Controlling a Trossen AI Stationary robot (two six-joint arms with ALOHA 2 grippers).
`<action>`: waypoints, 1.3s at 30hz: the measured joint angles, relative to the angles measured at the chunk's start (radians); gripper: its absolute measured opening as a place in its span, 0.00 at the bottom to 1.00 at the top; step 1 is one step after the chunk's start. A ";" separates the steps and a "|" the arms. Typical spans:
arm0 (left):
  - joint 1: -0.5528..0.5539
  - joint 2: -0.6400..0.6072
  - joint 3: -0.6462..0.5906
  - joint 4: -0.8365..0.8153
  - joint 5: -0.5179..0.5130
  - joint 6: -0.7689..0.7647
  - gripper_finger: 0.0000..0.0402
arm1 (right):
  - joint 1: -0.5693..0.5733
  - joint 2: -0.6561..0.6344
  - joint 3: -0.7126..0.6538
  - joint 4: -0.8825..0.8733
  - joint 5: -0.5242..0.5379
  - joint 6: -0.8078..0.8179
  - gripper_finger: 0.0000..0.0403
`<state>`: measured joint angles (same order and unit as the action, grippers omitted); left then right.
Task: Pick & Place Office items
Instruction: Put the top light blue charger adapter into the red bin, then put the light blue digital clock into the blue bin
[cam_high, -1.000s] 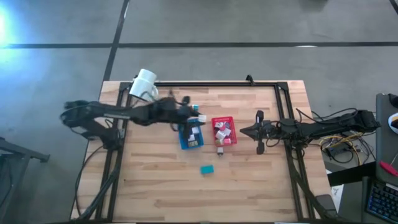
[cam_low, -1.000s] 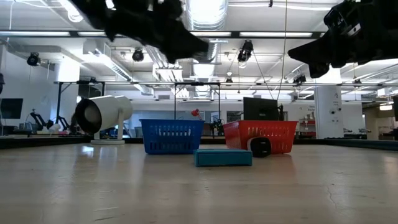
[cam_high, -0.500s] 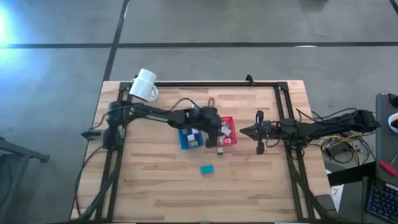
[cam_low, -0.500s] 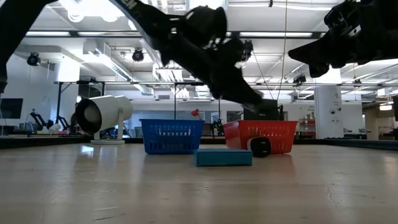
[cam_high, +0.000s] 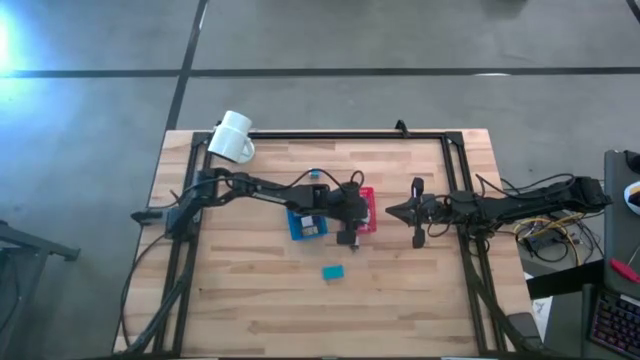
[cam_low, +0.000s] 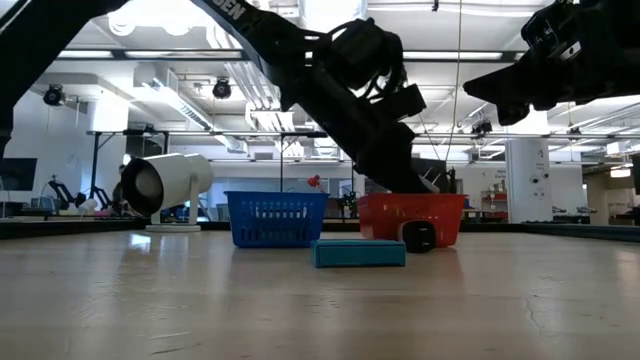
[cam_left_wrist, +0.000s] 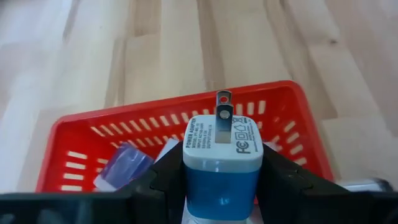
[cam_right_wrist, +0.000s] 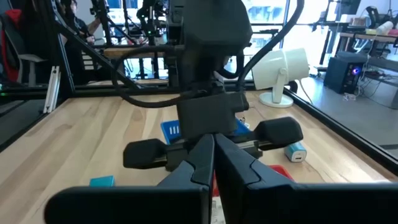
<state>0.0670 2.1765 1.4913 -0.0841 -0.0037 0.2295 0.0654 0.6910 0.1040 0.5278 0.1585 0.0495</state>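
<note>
A blue-and-white plug adapter (cam_left_wrist: 222, 163), one of the office items, sits clamped between your left gripper (cam_left_wrist: 221, 180) jaws, prongs pointing forward, held just above the red tray (cam_left_wrist: 292, 106). That tray holds a purple piece (cam_left_wrist: 124, 167), stands beside the blue tray (cam_high: 303, 228), and a teal block (cam_high: 333, 271) lies on the wooden surface (cam_high: 250, 300) nearby. Your right gripper (cam_high: 417, 238) hovers clenched and empty, off to the red tray's right.

Blue-and-white charger (cam_left_wrist: 221, 163), red slotted tray (cam_left_wrist: 292, 118)

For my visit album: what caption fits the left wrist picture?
Left tool holds a blue-and-white plug adapter above the red basket.
</note>
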 joint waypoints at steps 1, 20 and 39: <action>0.000 0.000 -0.001 0.001 -0.002 0.001 0.36 | 0.000 0.000 0.000 0.000 0.000 0.000 0.02; 0.000 -0.103 -0.008 -0.069 -0.005 0.003 0.88 | 0.000 0.000 -0.002 0.000 -0.001 0.003 0.02; -0.024 -1.071 -1.086 0.733 -0.216 -0.212 0.45 | 0.000 0.006 -0.001 -0.022 -0.001 -0.035 0.02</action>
<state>0.0431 1.1053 0.4055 0.6486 -0.2197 0.0178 0.0650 0.6975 0.1033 0.5056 0.1574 0.0145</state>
